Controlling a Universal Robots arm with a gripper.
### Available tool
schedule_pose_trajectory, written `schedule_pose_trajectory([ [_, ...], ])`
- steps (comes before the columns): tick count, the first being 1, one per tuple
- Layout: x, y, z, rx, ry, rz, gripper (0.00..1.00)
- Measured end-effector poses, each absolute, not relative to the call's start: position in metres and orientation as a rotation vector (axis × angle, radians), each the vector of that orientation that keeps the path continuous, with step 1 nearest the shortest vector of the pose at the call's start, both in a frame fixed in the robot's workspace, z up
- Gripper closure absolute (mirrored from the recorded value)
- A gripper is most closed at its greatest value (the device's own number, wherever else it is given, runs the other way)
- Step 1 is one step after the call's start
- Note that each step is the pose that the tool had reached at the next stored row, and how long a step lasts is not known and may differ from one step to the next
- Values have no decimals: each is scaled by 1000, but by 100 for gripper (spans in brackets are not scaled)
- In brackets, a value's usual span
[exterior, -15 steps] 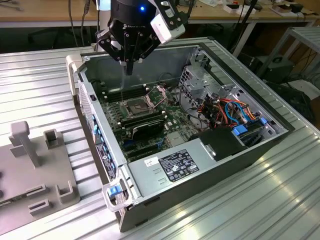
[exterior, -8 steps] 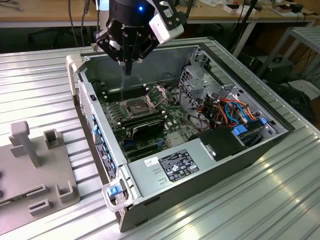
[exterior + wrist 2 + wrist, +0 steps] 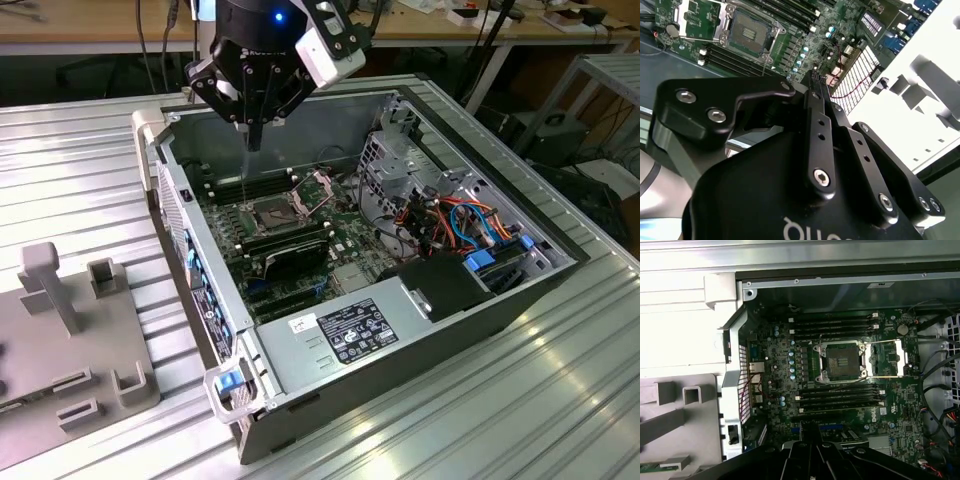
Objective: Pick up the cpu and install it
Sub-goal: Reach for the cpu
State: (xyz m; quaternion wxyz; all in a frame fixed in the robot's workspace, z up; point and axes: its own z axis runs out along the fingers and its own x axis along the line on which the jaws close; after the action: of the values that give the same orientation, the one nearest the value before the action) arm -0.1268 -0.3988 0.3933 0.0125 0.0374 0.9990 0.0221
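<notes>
Starting at the exterior view's left, a matte grey moulded fixture (image 3: 75, 320) sits on the ribbed metal table (image 3: 60, 180). Further right the gripper (image 3: 254, 140) hangs over the open steel case (image 3: 330, 125), its black fingers drawn together on nothing I can make out. Below, the socket (image 3: 268, 212) looks dark and unfilled, its bright hinged frame (image 3: 318, 186) flipped open, so installation seems undone. Where the cpu lies I cannot tell.

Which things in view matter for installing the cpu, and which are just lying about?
For the job:
gripper
open socket
hinged frame, swung back beside the socket

Lying about:
memory slots
black card
power supply
coloured cables
grey fixture
</notes>
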Motion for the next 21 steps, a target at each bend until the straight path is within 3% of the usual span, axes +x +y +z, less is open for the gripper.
schedule_pose_trajectory([
  [21,-136,-399,393,117,3114,69,89],
])
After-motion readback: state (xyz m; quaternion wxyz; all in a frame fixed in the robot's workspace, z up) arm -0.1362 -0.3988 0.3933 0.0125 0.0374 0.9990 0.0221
